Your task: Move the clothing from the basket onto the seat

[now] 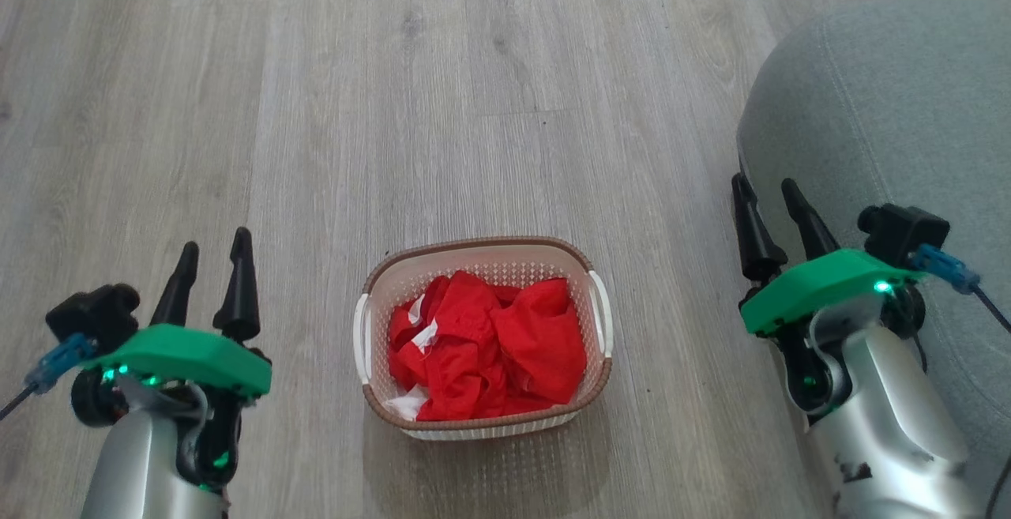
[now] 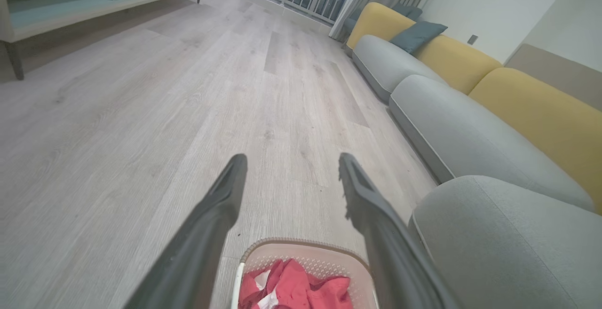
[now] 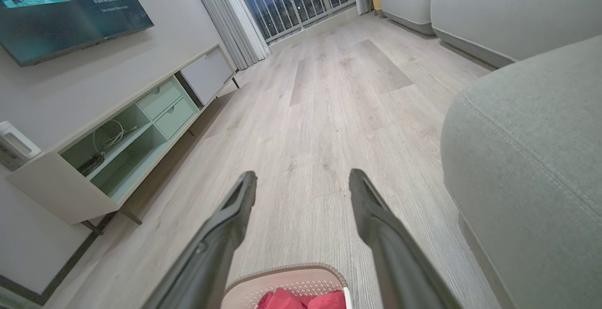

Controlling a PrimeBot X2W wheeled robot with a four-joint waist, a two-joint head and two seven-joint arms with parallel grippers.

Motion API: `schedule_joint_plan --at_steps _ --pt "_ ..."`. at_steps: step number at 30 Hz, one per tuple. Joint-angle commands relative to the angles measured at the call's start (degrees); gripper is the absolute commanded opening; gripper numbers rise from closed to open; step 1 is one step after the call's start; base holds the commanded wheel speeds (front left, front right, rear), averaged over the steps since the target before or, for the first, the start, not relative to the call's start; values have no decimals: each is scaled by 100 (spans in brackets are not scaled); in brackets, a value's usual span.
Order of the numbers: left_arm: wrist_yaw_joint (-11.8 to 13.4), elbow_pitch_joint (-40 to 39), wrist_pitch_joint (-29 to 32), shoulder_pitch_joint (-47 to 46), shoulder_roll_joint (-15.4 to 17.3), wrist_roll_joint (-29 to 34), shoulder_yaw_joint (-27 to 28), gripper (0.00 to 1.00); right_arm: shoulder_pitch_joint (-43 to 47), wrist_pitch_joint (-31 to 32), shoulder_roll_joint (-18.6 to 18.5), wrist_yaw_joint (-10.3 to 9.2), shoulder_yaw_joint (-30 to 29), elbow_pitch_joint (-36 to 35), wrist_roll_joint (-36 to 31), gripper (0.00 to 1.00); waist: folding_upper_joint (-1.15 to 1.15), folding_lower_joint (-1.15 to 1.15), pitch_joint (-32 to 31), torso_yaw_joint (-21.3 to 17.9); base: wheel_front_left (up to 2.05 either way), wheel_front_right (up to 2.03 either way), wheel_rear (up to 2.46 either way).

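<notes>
Red clothing [image 1: 490,349] lies crumpled in the cream basket [image 1: 482,246], which stands on the wooden floor [image 1: 395,108] between my two hands. White patches show among the folds, perhaps trim, though the crumpling hides which. My left hand [image 1: 215,239] hangs to the basket's left, fingers apart, holding nothing. My right hand [image 1: 763,181] hangs at the edge of the grey seat [image 1: 892,108], fingers likewise spread and empty, well apart from the basket.

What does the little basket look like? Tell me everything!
The basket is small, cream-white plastic dotted with tiny holes, with rounded corners, a brown woven-look rim and a white handle on each side. It stands upright on the wooden floor, with crumpled red clothing inside. Nothing else touches it.
</notes>
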Motion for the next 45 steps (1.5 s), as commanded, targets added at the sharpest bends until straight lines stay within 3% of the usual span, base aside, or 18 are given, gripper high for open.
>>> schedule_joint_plan --at_steps 1,34,45 --pt "-38 -168 -73 -352 158 178 150 100 -366 -114 -37 0 113 -161 -189 100 0 -1 -1 -2 0 0 0" --pt "-54 254 -625 -920 186 2416 386 100 -1091 -672 -11 0 160 571 -2645 100 0 -1 124 -70 0 0 0" --pt "-54 348 -625 -909 146 2440 419 100 -1060 -672 21 0 16 557 -2643 100 0 -1 103 -57 0 0 0"
